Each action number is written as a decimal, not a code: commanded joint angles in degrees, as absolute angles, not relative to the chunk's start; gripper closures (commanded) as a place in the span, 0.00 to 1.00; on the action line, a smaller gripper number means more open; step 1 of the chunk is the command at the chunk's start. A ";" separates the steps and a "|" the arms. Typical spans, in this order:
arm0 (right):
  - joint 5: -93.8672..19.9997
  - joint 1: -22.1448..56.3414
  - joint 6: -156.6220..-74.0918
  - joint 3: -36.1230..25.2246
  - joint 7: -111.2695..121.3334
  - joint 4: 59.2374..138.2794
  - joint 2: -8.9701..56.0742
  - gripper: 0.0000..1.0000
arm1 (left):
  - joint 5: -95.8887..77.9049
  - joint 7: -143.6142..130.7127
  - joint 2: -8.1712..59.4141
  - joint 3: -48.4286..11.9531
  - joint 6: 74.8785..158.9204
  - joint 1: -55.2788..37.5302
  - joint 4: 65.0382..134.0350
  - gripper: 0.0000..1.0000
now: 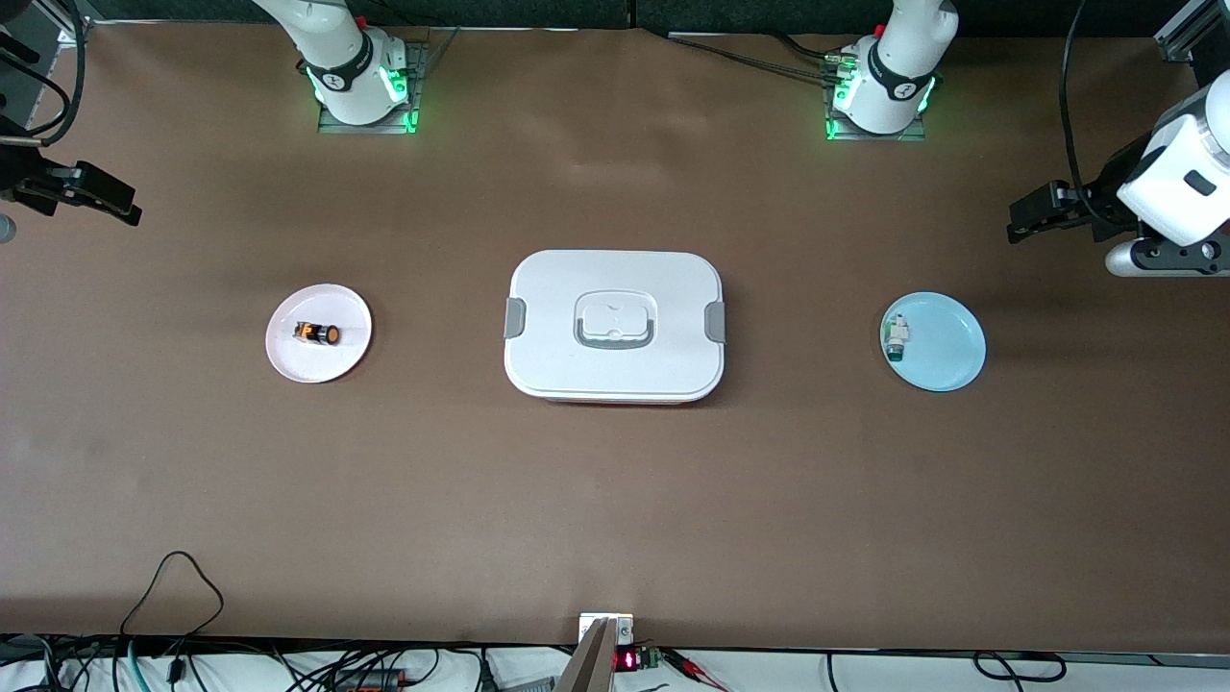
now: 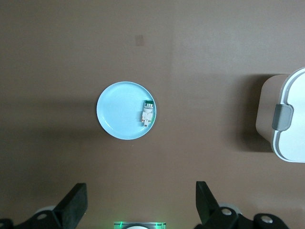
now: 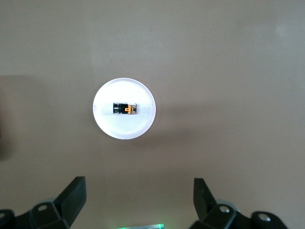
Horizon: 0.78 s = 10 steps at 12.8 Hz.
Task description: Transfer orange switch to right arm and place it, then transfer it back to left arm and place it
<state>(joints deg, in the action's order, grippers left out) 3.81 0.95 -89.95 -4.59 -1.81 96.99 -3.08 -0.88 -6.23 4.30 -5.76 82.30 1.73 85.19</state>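
Note:
The orange switch (image 1: 317,333) lies on its side on a round pink plate (image 1: 332,365) toward the right arm's end of the table. It also shows in the right wrist view (image 3: 125,108) on that plate (image 3: 124,130). The white box (image 1: 615,288) with grey clips stands in the middle of the table, between the two plates; its edge shows in the left wrist view (image 2: 290,138). My right gripper (image 1: 106,197) (image 3: 138,186) is open and empty, high over the right arm's end of the table. My left gripper (image 1: 1038,213) (image 2: 140,191) is open and empty, high over the left arm's end.
A round blue plate (image 1: 947,356) (image 2: 116,114) toward the left arm's end holds a small white-and-green component (image 1: 897,336) (image 2: 147,114). A black cable loop (image 1: 173,586) and a small device (image 1: 605,634) sit at the table edge nearest the front camera.

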 commanded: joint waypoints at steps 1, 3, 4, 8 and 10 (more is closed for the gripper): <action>2.99 1.14 -89.13 -4.75 -1.32 97.56 -4.04 0.00 | -1.49 -4.75 4.04 -5.98 81.56 2.20 84.81 0.00; 2.90 0.97 -89.38 -4.75 -1.41 96.86 -3.61 0.00 | -1.49 -4.75 4.04 -6.06 81.65 2.11 84.81 0.00; 2.99 1.05 -89.38 -4.75 -1.41 96.77 -3.08 0.00 | -1.49 -4.75 4.04 -6.06 81.82 2.02 84.81 0.00; 2.81 1.05 -90.44 -4.57 -1.33 96.68 -0.71 0.00 | -1.76 -4.75 4.13 -5.98 81.65 2.02 84.73 0.00; 2.73 0.88 -91.58 -4.66 -1.14 96.68 0.87 0.00 | -1.76 -4.75 3.96 -5.98 80.25 2.11 84.73 0.00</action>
<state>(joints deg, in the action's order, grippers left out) 3.53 0.99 -90.71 -4.55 -1.77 97.03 -0.79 -0.89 -6.23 4.30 -5.93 81.95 1.71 85.19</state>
